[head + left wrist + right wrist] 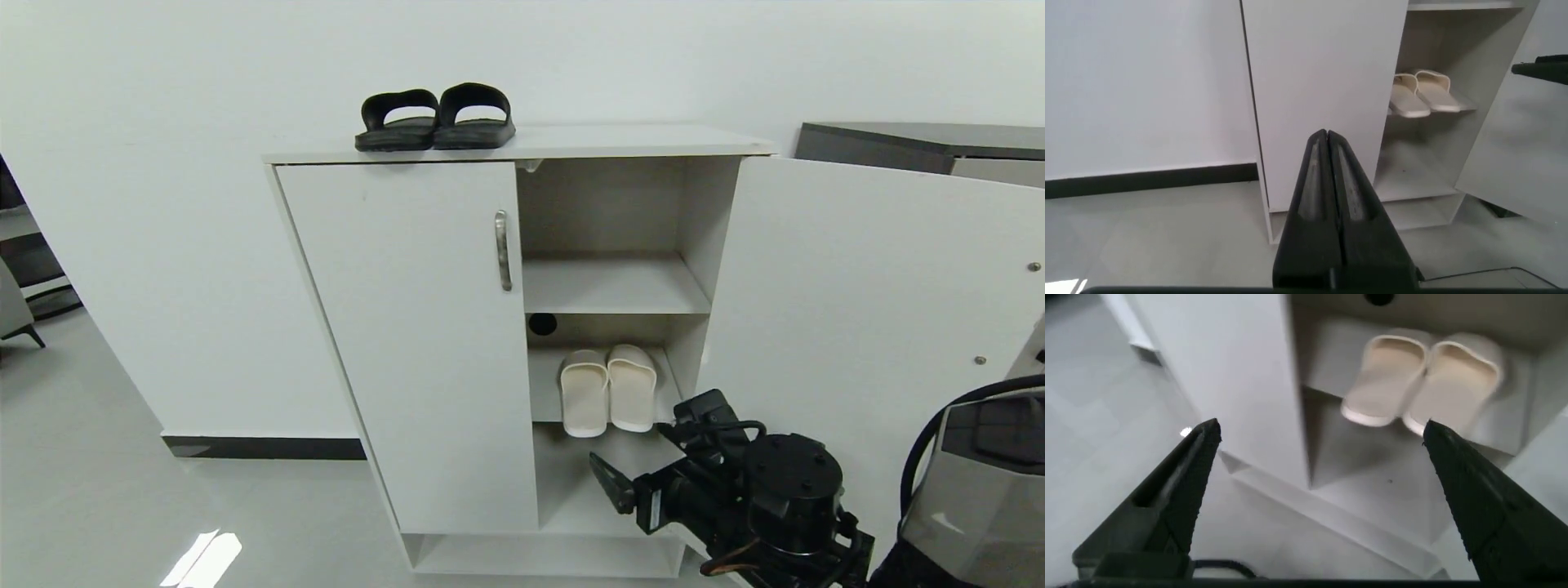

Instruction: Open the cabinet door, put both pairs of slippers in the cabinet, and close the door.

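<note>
Atop cabinet (637, 139), left, at near edge, head view: black slippers (435, 120) liable to tumble off if grabbed clumsily; matte, side by side; cream slippers (608, 389) on middle shelf (544, 388); right door (865, 327) open | left wrist view: left pincer (1328, 143) clenched, empty | right wrist view: right pincer (1321, 429) released, wide, empty

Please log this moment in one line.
right door open | white slippers on shelf | black slippers atop cabinet | right end effector open | left end effector shut

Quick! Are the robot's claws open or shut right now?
Left black claw: shut, holding nothing.
Right black claw: open, holding nothing.
</note>
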You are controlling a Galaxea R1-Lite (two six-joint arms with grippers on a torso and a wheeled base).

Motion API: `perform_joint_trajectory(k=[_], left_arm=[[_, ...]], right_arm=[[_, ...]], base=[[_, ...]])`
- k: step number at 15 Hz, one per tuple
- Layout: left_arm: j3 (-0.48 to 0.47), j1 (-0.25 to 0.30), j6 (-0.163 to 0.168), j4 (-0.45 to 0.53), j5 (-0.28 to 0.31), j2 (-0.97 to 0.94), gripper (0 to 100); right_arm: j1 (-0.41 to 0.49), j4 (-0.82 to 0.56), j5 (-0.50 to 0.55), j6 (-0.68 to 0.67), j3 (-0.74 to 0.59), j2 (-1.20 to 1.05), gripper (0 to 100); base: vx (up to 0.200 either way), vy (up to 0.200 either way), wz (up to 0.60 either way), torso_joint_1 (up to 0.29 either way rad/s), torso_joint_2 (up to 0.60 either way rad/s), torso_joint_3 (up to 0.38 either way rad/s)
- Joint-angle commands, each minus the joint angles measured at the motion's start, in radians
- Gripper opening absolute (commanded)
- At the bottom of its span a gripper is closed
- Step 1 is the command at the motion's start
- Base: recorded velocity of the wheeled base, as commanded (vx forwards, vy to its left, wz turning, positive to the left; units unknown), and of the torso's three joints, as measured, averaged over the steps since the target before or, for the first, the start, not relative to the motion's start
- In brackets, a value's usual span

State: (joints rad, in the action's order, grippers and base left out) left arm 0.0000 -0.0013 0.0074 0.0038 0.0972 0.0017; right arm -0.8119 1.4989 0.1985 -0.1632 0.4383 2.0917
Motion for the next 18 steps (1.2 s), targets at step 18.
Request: perform_joint_trajectory(k=[18], left_arm=[[0.0,0.0,-0.001,0.001,-0.001,0.001,0]], right_arm=[[0.022,0.072,-0.357,-0.061,-0.237,-0.102,100]], base=[[0.0,0.111,0.0,0.001,0.0,0.002]])
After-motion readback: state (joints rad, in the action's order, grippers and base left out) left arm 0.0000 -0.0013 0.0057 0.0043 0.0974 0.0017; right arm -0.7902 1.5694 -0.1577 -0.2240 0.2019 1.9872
